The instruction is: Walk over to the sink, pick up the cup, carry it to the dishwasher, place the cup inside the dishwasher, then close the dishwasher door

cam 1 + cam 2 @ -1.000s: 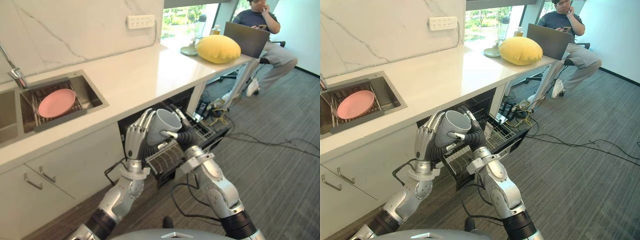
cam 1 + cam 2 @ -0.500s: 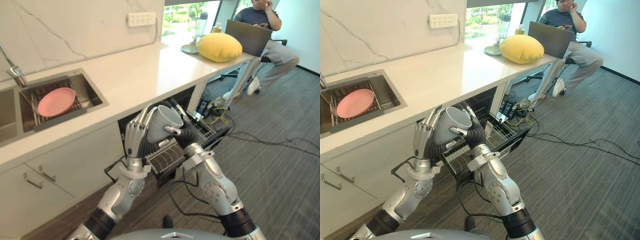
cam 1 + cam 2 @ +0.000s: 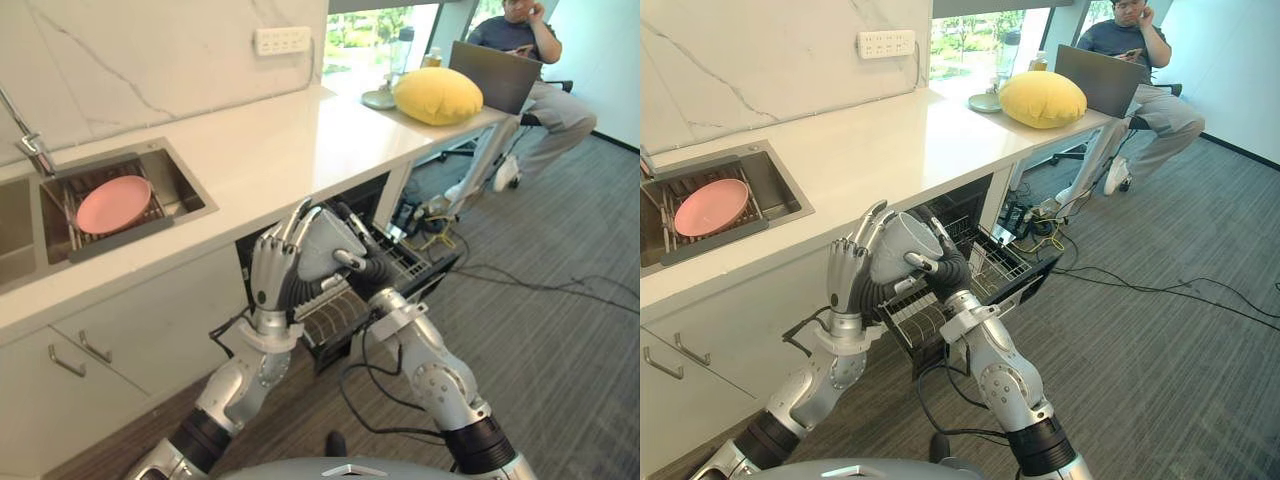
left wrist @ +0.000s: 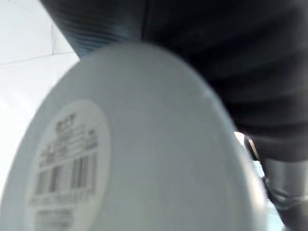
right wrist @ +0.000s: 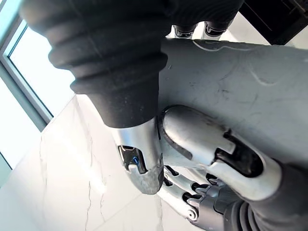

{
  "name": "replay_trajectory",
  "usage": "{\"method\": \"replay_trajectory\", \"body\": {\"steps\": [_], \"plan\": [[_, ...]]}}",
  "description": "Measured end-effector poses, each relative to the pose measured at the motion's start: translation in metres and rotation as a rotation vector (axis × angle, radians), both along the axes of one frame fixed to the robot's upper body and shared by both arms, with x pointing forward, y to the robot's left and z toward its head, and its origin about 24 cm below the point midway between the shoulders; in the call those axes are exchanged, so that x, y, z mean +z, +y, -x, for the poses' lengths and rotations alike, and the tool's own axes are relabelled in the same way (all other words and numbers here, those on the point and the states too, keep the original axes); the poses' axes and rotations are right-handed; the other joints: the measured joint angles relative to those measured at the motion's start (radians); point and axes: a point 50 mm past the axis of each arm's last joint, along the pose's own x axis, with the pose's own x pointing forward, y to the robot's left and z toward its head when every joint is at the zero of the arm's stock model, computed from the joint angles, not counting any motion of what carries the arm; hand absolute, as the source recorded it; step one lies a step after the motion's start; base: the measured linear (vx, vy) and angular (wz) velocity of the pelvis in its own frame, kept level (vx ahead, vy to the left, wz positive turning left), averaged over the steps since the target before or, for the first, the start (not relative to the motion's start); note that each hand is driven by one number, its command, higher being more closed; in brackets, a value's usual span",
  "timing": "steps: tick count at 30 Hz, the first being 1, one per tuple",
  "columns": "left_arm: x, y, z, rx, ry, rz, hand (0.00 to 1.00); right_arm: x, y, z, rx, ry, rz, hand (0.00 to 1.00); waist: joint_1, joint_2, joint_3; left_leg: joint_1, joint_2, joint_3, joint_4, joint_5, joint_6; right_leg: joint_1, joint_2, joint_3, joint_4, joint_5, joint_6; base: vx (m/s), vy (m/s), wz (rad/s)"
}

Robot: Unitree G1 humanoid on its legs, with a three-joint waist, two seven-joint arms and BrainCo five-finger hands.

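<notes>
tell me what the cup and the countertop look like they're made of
Cup: likely glazed ceramic, pale grey, thick smooth wall with a soft sheen. Countertop: probably polished stone or quartz, white, glossy, reflecting window light.

wall: white marble-look slab [image 3: 150,60] with thin grey veins, and a white socket strip [image 3: 281,40] up on it
desk: long white top [image 3: 300,140], pale cabinet fronts [image 3: 150,330] underneath with slim metal handles [image 3: 65,365]
floor: grey striped carpet [image 3: 560,340], dark cables [image 3: 545,283] trailing across it
light: bright window [image 3: 365,28] at the desk's far end, greenery outside
far end: yellow cushion [image 3: 436,96] and an open laptop [image 3: 498,75] on the desk, person [image 3: 545,105] seated just past it
side: plain pale wall [image 3: 615,60]
</notes>
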Motion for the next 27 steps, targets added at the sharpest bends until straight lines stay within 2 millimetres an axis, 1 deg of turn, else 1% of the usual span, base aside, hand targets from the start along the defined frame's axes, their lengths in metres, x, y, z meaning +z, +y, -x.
{"method": "replay_trajectory", "body": {"steps": [4, 5, 11, 20, 27], "plan": [[0.000, -0.001, 0.001, -0.003, -0.015, -0.022, 1.00, -0.007, 0.000, -0.001, 0.038, 0.043, -0.041, 0.00, -0.002, 0.000, 0.000, -0.001, 0.000, -0.001, 0.002, 0.000, 0.000, 0.000, -0.001, -0.001, 0.000, 0.000, 0.000, 0.00, 0.000, 0.00], [-0.001, 0.000, 0.001, -0.006, -0.020, -0.032, 1.00, -0.008, -0.001, 0.000, 0.052, 0.055, -0.045, 1.00, -0.002, 0.000, 0.000, -0.002, -0.001, -0.003, 0.006, 0.000, 0.000, -0.001, -0.001, -0.002, 0.000, 0.000, 0.000, 0.00, 0.000, 0.03], [-0.001, 0.003, 0.001, -0.012, -0.034, -0.054, 1.00, -0.012, 0.000, 0.002, 0.082, 0.093, -0.076, 1.00, -0.008, -0.001, -0.001, -0.011, -0.001, -0.016, 0.012, 0.001, 0.001, -0.001, -0.003, -0.017, 0.000, 0.000, -0.001, 0.00, 0.004, 0.07], [-0.001, 0.001, 0.003, -0.045, -0.047, -0.045, 1.00, -0.014, -0.002, 0.003, 0.089, 0.099, -0.076, 1.00, -0.006, -0.003, -0.007, -0.011, 0.000, -0.018, 0.012, 0.002, 0.000, -0.001, -0.003, -0.019, 0.000, 0.001, -0.002, 0.00, 0.001, 0.01], [-0.008, 0.001, 0.002, -0.042, -0.029, -0.054, 1.00, -0.021, -0.002, 0.003, 0.073, 0.112, -0.071, 1.00, -0.004, -0.003, -0.019, -0.011, 0.000, -0.016, 0.012, 0.003, 0.000, -0.001, -0.002, -0.017, 0.000, 0.001, -0.002, 0.00, 0.000, 0.00]]}}
